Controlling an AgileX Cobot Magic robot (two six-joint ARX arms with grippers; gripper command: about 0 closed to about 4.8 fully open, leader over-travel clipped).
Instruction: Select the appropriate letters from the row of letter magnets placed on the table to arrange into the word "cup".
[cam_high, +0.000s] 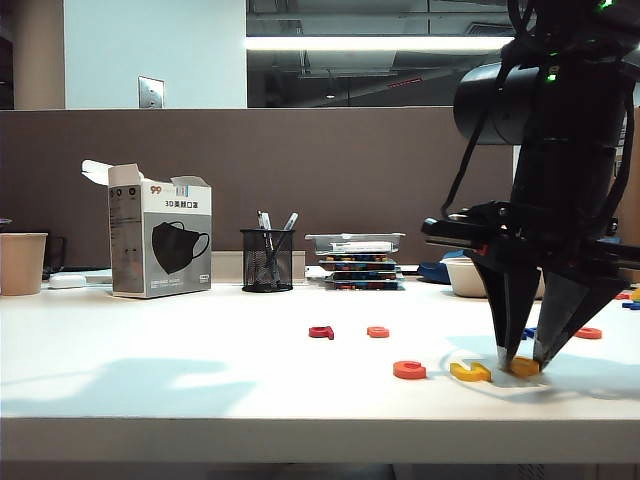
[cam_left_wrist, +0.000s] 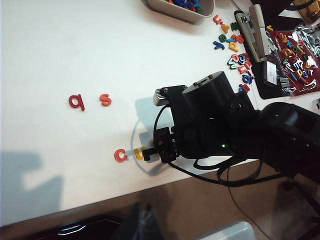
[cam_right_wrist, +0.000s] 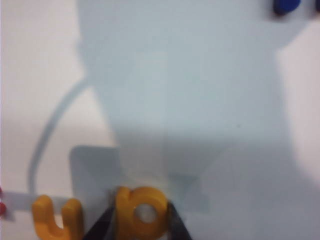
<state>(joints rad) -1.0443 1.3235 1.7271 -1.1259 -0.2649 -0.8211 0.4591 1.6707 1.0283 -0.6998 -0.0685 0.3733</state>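
Observation:
Near the table's (cam_high: 200, 380) front edge lie the orange c (cam_high: 409, 370) and the yellow u (cam_high: 470, 372) side by side. My right gripper (cam_high: 522, 358) points down just right of the u, shut on the yellow p (cam_high: 524, 366), which sits at the table's surface. In the right wrist view the p (cam_right_wrist: 141, 212) is pinched between both dark fingers (cam_right_wrist: 102, 226), with the u (cam_right_wrist: 57, 217) close beside it. The left wrist view shows the c (cam_left_wrist: 120, 155) and u (cam_left_wrist: 138, 153) from above, with the right arm over the p. My left gripper (cam_left_wrist: 141, 210) hangs off the table's front edge, blurred, jaws together.
A red q (cam_high: 321, 332) and an orange s (cam_high: 377, 331) lie farther back. Behind them stand a mask box (cam_high: 160, 240), a mesh pen holder (cam_high: 267, 260), a paper cup (cam_high: 22, 262), stacked trays (cam_high: 355, 262) and a bowl (cam_high: 465, 275). Loose letters (cam_left_wrist: 235, 50) are scattered at the far right.

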